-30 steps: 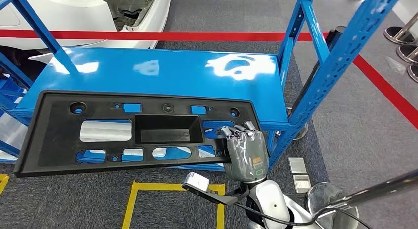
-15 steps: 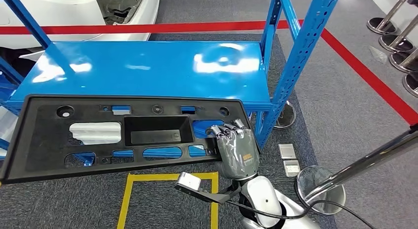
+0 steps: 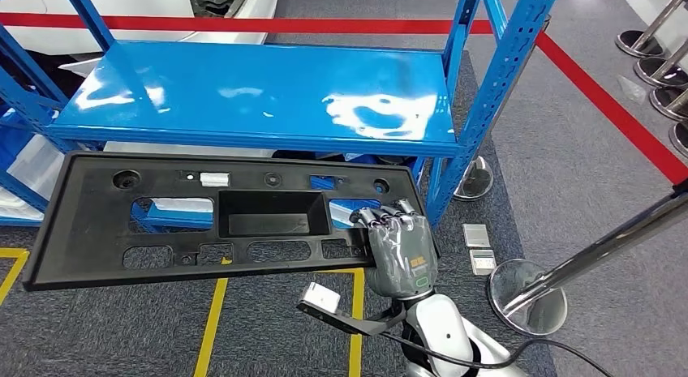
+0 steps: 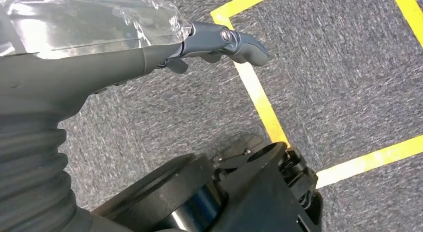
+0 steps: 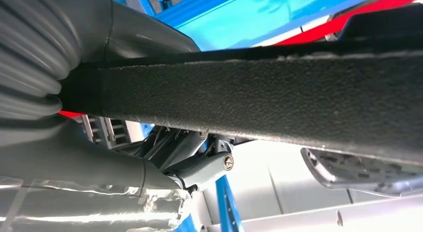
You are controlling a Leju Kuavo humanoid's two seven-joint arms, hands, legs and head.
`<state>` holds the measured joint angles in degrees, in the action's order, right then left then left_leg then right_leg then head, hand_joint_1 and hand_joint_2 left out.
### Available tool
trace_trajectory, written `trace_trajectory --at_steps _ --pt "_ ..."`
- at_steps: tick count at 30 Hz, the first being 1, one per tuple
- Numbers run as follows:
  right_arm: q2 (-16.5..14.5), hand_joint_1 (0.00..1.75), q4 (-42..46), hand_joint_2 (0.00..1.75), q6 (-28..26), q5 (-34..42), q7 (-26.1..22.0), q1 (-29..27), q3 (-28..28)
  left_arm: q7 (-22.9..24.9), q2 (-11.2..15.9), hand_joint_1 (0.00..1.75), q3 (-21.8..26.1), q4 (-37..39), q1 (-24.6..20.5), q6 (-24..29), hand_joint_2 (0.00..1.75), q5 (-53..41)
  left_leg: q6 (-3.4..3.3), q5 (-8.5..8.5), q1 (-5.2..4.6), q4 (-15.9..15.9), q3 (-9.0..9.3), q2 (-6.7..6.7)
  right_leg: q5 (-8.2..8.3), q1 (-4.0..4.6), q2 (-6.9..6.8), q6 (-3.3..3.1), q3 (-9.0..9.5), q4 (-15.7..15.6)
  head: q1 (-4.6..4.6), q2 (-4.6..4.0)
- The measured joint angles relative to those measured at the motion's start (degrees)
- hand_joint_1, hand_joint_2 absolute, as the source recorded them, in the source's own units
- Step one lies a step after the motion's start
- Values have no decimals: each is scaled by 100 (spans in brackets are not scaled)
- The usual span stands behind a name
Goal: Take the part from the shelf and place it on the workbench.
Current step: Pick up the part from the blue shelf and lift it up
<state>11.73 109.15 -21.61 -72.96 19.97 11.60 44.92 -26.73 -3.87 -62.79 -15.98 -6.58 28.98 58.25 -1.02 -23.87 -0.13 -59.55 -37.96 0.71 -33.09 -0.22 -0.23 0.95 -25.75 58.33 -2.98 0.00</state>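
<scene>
One hand grips panel beside shelf.

The right robot hand grips the black part's right end, holding it level before the blue shelf.
</scene>
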Motion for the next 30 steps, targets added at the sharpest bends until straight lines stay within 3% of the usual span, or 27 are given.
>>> trace_trajectory --at_steps 1,3,4,5,7,8,9,10,11,13,15,16,18,19,20,23,24,25,26,27,28,30 --pt "0 175 1 175 5 -1 3 2 0 -4 -3 0 0 0 0 0 175 -1 35 57 4 6 -13 1 -39 22 6 -32 51 -135 -11 0" --pt "1 175 2 175 23 -1 11 4 0 -9 -3 0 1 0 6 0 175 -2 111 109 12 8 -41 -13 67 10 2 -107 -20 -174 -15 0" --pt "1 175 2 175 36 -1 15 4 0 -9 -3 0 1 0 11 0 175 -2 151 1 14 -64 -83 -25 137 -6 -7 -151 -80 -182 -6 0" --pt "1 175 1 175 49 -1 19 2 0 -10 -2 0 2 0 14 0 175 1 191 -223 20 -236 -146 -37 216 -26 -19 -186 -153 -195 28 0" --pt "1 175 2 175 66 -2 25 -2 0 -11 -2 0 4 0 5 0 175 5 260 -841 48 -869 -293 -45 363 -31 -32 -222 -336 -188 112 0" --pt "1 175 2 175 68 -2 26 -5 0 -11 -2 0 4 0 -2 0 175 7 284 -1043 59 -1228 -337 -44 438 -30 -36 -221 -441 -177 145 0" --pt "1 175 2 175 69 -2 27 -8 0 -11 -2 0 4 0 -6 0 175 6 299 -1098 67 -1499 -329 -44 509 -30 -38 -213 -549 -161 166 0" --pt "1 175 2 175 69 -2 27 -12 0 -11 -2 0 4 0 -5 0 175 6 306 -1018 75 -1621 -253 -44 575 -32 -39 -202 -661 -136 180 0" --pt "1 175 2 175 69 -2 28 -16 0 -11 -2 0 4 0 -2 0 175 6 306 -853 82 -1554 -87 -44 634 -34 -39 -187 -771 -105 192 0" --pt "1 175 3 175 69 -3 29 -21 0 -11 -2 0 4 0 -5 0 175 3 289 -653 92 -884 515 -52 729 -32 -38 -144 -955 -26 209 0" --pt "1 175 8 175 69 -4 30 -20 -1 -11 -2 0 4 0 -20 -2 175 -1 231 -777 80 -56 1078 -64 817 -19 -42 -79 -1054 35 212 0" --pt "1 175 10 175 69 -5 31 -19 -2 -11 -2 0 4 0 -27 -3 175 -2 195 -854 66 170 1197 -68 867 -16 -47 -40 -1081 43 209 0" --pt "2 175 14 175 69 -7 34 -19 -3 -11 -7 0 4 0 -20 -7 175 -4 108 -831 63 277 1143 -49 946 -24 -45 40 -1129 52 196 0" --pt "4 175 14 175 71 -6 38 -23 -5 -11 -10 0 4 1 -10 -10 175 -4 59 -771 67 282 1077 -33 871 -27 -36 70 -1173 103 188 0" --pt "5 175 14 175 72 -6 45 -28 -7 -11 -12 0 4 1 1 -13 175 -5 6 -702 73 292 997 -12 682 -32 -25 89 -1234 250 165 0" --pt "11 175 14 175 77 -7 72 -39 -12 -11 -11 0 4 1 2 -19 175 -13 -81 -502 41 272 719 12 -164 -48 -9 111 -1446 1203 46 0" --pt "12 175 14 175 78 -7 77 -42 -12 -11 -11 0 4 1 -1 -20 175 -15 -87 -437 26 249 616 13 -268 -47 -8 114 -1464 1511 8 0" --pt "12 175 14 175 78 -7 81 -47 -12 -11 -11 0 4 1 -2 -21 175 -15 -88 -377 14 218 505 16 -229 -46 -7 110 -1416 1690 -25 0" --pt "12 175 14 175 80 -7 84 -51 -11 -11 -11 0 4 2 -2 -22 175 -15 -85 -323 5 179 395 18 -79 -44 -7 98 -1290 1691 -59 0" --pt "12 175 14 175 83 -8 86 -55 -11 -11 -11 0 4 2 -2 -22 175 -14 -79 -274 -1 135 297 18 101 -40 -7 75 -1069 1492 -90 0" --pt "12 175 14 175 86 -11 89 -58 -11 -11 -11 0 4 2 -3 -22 175 -13 -69 -231 -3 88 217 17 201 -31 -7 41 -768 1131 -116 0" --pt "12 175 19 175 92 -18 92 -56 -12 -11 -14 0 4 1 -5 -22 175 -9 -26 -152 -12 13 126 11 116 6 -7 -22 -174 274 -144 0"
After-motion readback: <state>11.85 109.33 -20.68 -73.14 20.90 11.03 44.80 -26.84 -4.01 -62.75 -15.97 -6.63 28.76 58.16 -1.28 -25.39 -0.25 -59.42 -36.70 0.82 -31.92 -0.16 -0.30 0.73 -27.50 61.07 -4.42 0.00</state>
